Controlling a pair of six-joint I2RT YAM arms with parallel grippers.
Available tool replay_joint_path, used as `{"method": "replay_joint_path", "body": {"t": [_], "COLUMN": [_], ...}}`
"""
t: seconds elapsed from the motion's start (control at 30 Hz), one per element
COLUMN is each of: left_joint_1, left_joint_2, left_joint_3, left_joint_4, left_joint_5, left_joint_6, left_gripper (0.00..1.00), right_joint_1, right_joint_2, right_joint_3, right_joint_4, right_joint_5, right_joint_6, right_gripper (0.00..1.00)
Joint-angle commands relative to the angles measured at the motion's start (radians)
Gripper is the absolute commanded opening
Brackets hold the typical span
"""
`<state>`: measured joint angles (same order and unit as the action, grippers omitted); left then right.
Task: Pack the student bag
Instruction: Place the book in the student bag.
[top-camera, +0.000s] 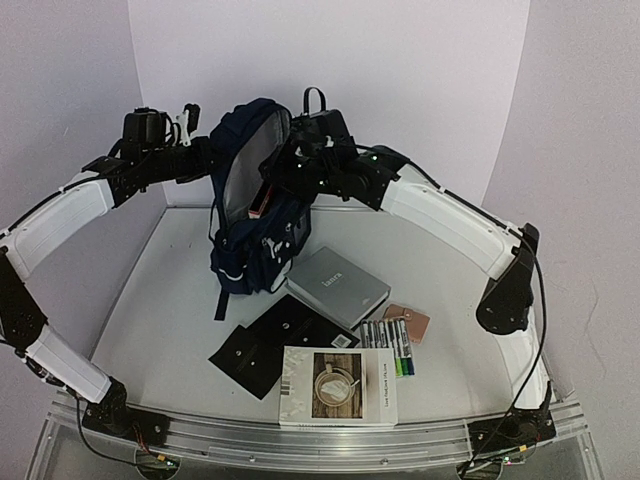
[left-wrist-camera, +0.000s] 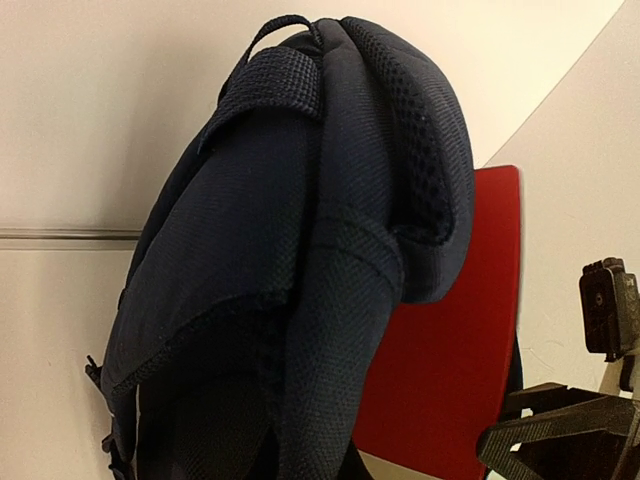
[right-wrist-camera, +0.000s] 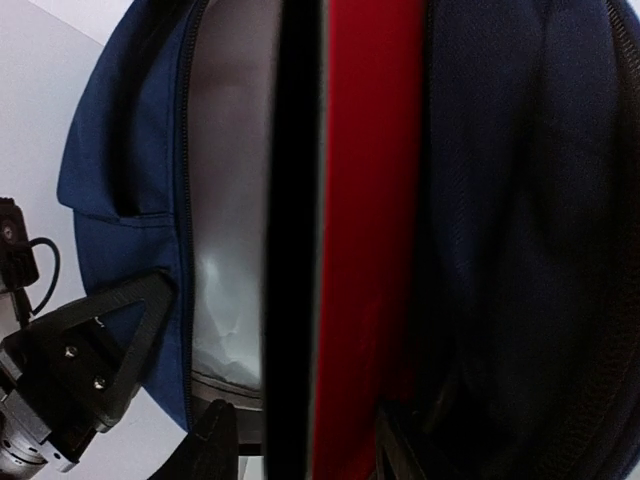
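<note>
**Right hand** (right-wrist-camera: 305, 442): the fingers are parted, one on either side of a thin red book (right-wrist-camera: 370, 200) that stands on edge in the mouth of the bag (top-camera: 250, 262). A sliver of grey lining shows between one finger and the book. The hand therefore reads as open around the book, not clamped on it. Whether the other finger touches the cover cannot be told.

**Left hand** (top-camera: 198, 130): closed. It sits against the upper far-left edge of the bag. It appears to pinch the back panel and prop the bag upright. Its own fingers are mostly hidden in its wrist view.

**Bag position:** far side of the desk (top-camera: 170, 300), left of centre, upright, with the main compartment gaping toward the right hand. The red book is partly inside.

**Items outside the bag:**
- A grey box (top-camera: 338, 285) lies just beside the bag, on its right.
- Black pouches (top-camera: 268, 345), a row of markers (top-camera: 392, 345) and a tan wallet (top-camera: 410, 322) lie nearer.
- A picture book (top-camera: 338, 388) lies at the near edge.

**Step in hand (judged):** loading the red book, with most of the packing not yet done.

**Next move (judged):**
1. Draw the right hand straight back out of the opening without dragging the book along.
2. Check that the book drops fully below the rim.
3. Collect the next item. The grey box is the closest.

The left hand should hold the mouth open throughout.
</note>
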<state>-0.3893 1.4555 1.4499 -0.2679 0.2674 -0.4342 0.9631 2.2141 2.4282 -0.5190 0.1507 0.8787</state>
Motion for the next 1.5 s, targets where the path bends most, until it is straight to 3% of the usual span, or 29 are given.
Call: {"method": "replay_joint_path", "body": {"t": [0.0,0.2,0.33,0.5,0.7,0.97,1.13,1.37,1.47], "left_joint_1": [0.020,0.042,0.047,0.067,0.076,0.086,0.095,0.099,0.099], "left_joint_2": [0.001,0.011,0.017,0.036,0.034,0.042,0.050,0.051,0.067], "left_joint_3": [-0.023,-0.023,-0.023,-0.008,-0.020,-0.014,0.010,0.018,0.032], "left_joint_4": [0.029,0.013,0.005,-0.023,-0.016,-0.025,-0.059,-0.065,-0.077], "left_joint_5": [0.009,0.006,0.001,-0.021,-0.031,-0.072,-0.111,-0.048,-0.018], "left_joint_6": [0.032,0.061,0.081,0.071,0.071,0.089,0.095,0.106,0.104], "left_gripper": [0.00,0.00,0.00,0.00,0.04,0.06,0.09,0.26,0.28], "right_joint_1": [-0.017,-0.049,-0.050,-0.050,-0.049,-0.048,-0.065,-0.260,-0.343], "right_joint_2": [0.040,0.068,0.081,0.033,-0.139,-0.440,-0.612,-0.760,-0.765], "right_joint_3": [0.047,-0.017,-0.012,-0.030,-0.144,-0.388,-0.585,-0.909,-1.046], "right_joint_4": [0.160,0.335,0.362,0.368,0.369,0.368,0.358,0.338,0.336], "right_joint_5": [-0.120,-0.254,-0.258,-0.252,-0.321,-0.308,-0.174,-0.259,-0.324], "right_joint_6": [0.028,0.085,0.069,-0.052,-0.247,-0.400,-0.454,-0.373,-0.331], "right_gripper": [0.46,0.49,0.54,0.59,0.70,0.87,0.98,0.98,0.98]}}
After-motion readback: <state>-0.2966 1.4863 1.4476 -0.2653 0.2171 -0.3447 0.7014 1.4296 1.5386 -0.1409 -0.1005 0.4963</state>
